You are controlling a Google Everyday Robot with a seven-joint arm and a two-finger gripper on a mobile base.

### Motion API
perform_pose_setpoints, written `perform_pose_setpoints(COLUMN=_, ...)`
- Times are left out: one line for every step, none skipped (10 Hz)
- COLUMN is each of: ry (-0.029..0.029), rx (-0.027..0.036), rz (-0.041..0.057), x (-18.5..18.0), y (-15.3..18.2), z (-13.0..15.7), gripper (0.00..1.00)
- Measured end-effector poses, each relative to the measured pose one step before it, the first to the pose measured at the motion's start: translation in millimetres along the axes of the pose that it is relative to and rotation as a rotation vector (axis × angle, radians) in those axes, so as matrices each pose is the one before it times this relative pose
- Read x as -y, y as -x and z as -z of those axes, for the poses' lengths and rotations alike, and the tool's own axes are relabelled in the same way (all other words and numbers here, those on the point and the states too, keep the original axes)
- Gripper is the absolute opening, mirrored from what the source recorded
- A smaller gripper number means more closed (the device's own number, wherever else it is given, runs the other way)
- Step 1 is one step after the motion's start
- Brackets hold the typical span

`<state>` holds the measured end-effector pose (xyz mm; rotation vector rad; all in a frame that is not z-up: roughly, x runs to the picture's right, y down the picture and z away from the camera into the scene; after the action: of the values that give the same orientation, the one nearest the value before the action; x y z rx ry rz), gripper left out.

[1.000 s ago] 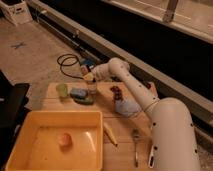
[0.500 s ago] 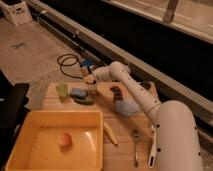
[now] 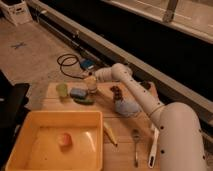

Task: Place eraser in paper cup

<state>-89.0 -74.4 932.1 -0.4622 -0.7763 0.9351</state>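
Camera view: my arm (image 3: 137, 95) goes from the lower right up over the wooden table (image 3: 125, 150) and bends to the left. My tool (image 3: 93, 80) is at the far left part of the table, right above the paper cup (image 3: 91, 84). The cup stands upright near the back edge, just beside the blue sponge (image 3: 78, 92). If the tool is apart or together, I cannot tell; the tip and the cup rim run into each other here. The eraser I cannot make out separately; maybe it is at the tool, maybe not.

Left of the sponge stands a translucent green cup (image 3: 61, 89). In front of the sponge lies a flat green thing (image 3: 84, 100), touching it or nearly. Approx. in the table middle, under my forearm, lies a bunch of dark red grapes, and in front of it lies a pale blue crumpled cloth (image 3: 126, 107).

At the front left sits a big yellow tub (image 3: 20, 145) w/ a small orange-pink thing (image 3: 64, 139) inside. Just right of the tub lies a long yellowish item (image 3: 110, 133), diagonal. More to the right are a metal utensil (image 3: 135, 145) and a white-handled brush (image 3: 154, 147), side by side, near the robot body.

On the floor behind the table lies a coiled black cable (image 3: 67, 64).
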Motion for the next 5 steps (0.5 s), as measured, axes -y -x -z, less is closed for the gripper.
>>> perform_pose_setpoints(ry=-0.0006, rx=0.00106, rz=0.00008, x=-0.21, y=0.18, z=0.59, gripper=0.74)
perform_pose_setpoints(ry=-0.00154, rx=0.00274, rz=0.00221, x=-0.29, y=1.55, z=0.98, gripper=0.74)
perform_pose_setpoints(ry=-0.00336, rx=0.00408, rz=0.00231, x=0.26, y=1.22, z=2.18, gripper=0.74)
perform_pose_setpoints(ry=-0.0082, rx=0.00546, rz=0.00747, x=1.37, y=3.01, z=5.89, gripper=0.74)
perform_pose_setpoints(ry=-0.01011, rx=0.00377, rz=0.01924, x=-0.59, y=6.59, z=7.99, gripper=0.74)
